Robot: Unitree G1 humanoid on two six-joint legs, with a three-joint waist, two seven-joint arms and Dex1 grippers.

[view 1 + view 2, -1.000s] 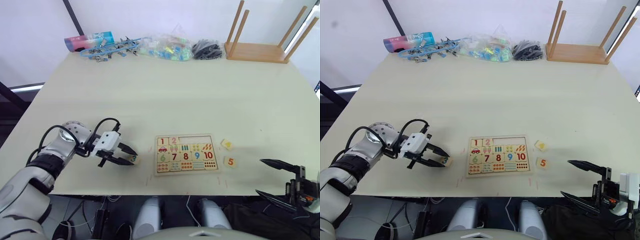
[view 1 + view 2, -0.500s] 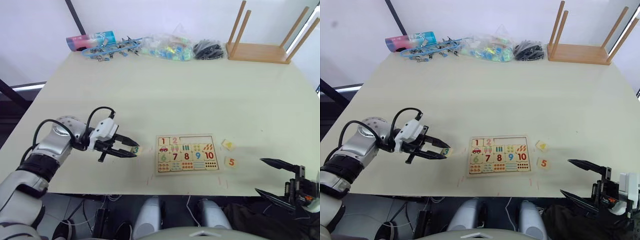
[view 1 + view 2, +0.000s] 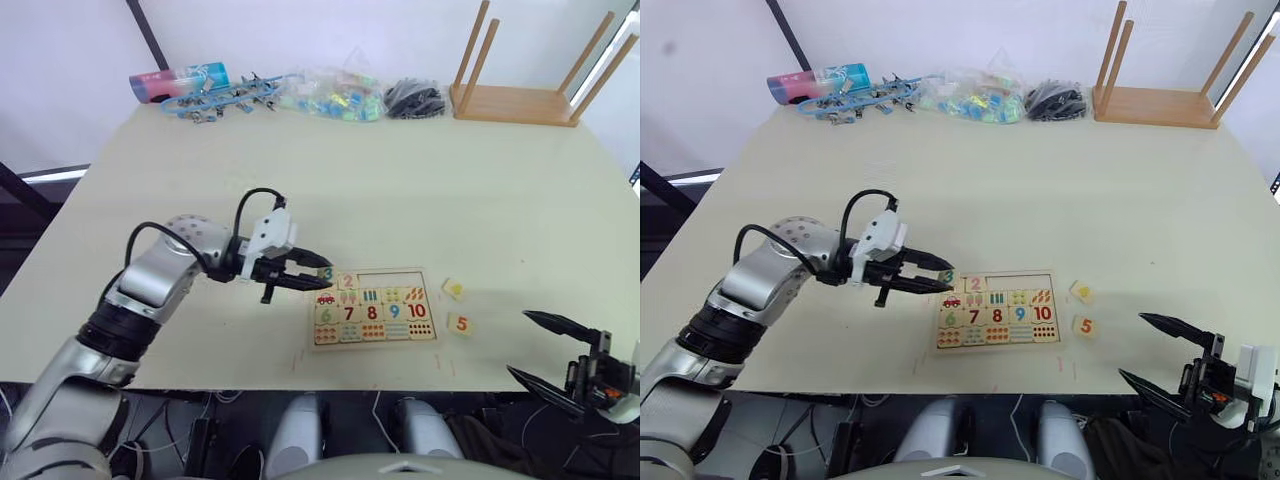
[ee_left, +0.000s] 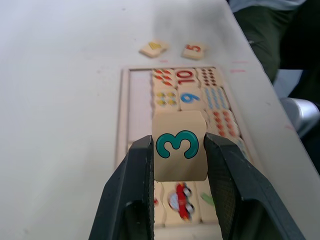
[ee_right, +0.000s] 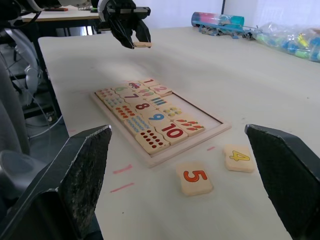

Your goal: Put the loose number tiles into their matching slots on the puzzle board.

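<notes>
The right gripper [image 3: 560, 352] hangs off the near right table edge, fingers spread, holding nothing. The 5 tile [image 3: 460, 323] lies on the table [image 3: 400, 190] just right of the puzzle board [image 3: 372, 307]; the 4 tile [image 3: 454, 289] lies slightly farther. The board's top row holds 1 and 2, with the slots [image 3: 395, 279] to their right unfilled. The left gripper [image 3: 315, 279] pinches the 3 tile [image 4: 180, 152] in the air over the board's far left corner. A stool [image 3: 525, 75], bags and clips sit at the far edge.

Pale table [image 3: 400, 180], white wall [image 3: 300, 30]
</notes>
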